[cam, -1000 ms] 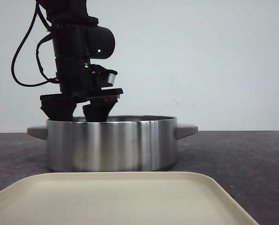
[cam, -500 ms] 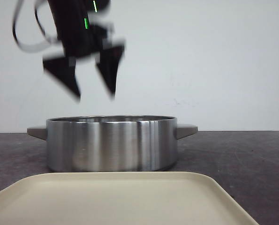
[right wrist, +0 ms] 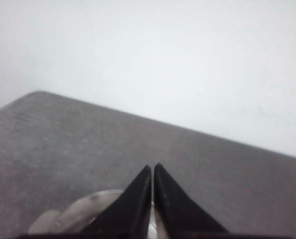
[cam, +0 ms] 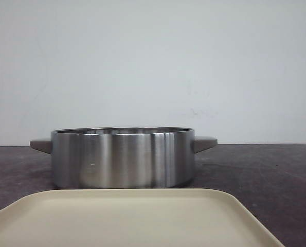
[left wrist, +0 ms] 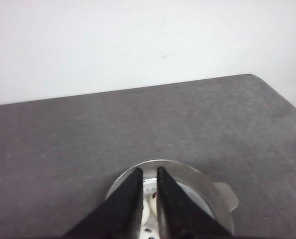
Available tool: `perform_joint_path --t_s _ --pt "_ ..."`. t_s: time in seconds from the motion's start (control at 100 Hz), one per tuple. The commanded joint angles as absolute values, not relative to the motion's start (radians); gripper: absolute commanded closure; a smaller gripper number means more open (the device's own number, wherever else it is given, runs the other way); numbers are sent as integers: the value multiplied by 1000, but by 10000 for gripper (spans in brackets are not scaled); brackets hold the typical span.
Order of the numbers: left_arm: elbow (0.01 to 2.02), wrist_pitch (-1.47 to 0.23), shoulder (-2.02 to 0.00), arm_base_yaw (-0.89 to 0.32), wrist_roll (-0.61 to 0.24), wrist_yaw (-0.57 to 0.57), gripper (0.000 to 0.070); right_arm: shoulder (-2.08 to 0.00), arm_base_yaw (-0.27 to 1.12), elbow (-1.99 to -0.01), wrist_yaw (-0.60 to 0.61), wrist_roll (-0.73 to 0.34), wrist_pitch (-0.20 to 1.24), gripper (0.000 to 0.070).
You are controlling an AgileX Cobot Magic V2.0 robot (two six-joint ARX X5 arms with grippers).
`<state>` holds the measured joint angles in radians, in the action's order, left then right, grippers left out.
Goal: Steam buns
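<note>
**Mia:** Since the left claw (left wrist: 149, 172) is hanging over the pot (left wrist: 187, 174), what are its fingers doing?

**Ben:** They are sitting almost together, with only a thin gap between them. They are holding nothing. The right claw (right wrist: 152, 167) is pressing its two fingers together, and it is holding nothing too.

**Mia:** Where are the buns (left wrist: 147, 213) hiding?

**Ben:** They are lying inside the pot. I am seeing a bit of white with dark marks through the gap under the left claw. I cannot tell how many are in there.

**Mia:** And where is the pot sitting?

**Ben:** It is standing near the middle of the desk (left wrist: 63, 134), well away from the far right corner. The cream tray (cam: 127, 216) is lying just in front of it, at the near edge. The part of the tray I am seeing is bare.

**Mia:** So what is the job now?

**Ben:** I am guessing the buns are all in, so the arms are getting out of the way. To do it well, the left claw should be going straight up, staying away from the shiny rim, so the pot is not getting bumped.
</note>
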<state>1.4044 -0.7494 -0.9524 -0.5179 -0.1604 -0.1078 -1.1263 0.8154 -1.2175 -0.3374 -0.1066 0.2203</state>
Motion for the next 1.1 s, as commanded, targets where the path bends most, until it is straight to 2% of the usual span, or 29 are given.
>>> perform_joint_path --t_s 0.0,0.14,0.3,0.46,1.09 --pt "1357 -716 -864 -524 -159 -117 700 -1131 831 -1192 -359 -75 80 693" --pt "1240 -719 -719 -524 -142 -160 700 -1135 831 -1172 -371 -76 46 693" --pt "1218 -758 -641 -524 -142 -229 700 -1131 831 -1172 -371 -75 49 693" --pt "1218 -801 -593 -524 -143 -228 700 -1130 830 -1172 -371 -75 45 693" --pt "1218 -787 -555 -524 -143 -228 700 -1069 826 -1172 -368 -75 54 693"
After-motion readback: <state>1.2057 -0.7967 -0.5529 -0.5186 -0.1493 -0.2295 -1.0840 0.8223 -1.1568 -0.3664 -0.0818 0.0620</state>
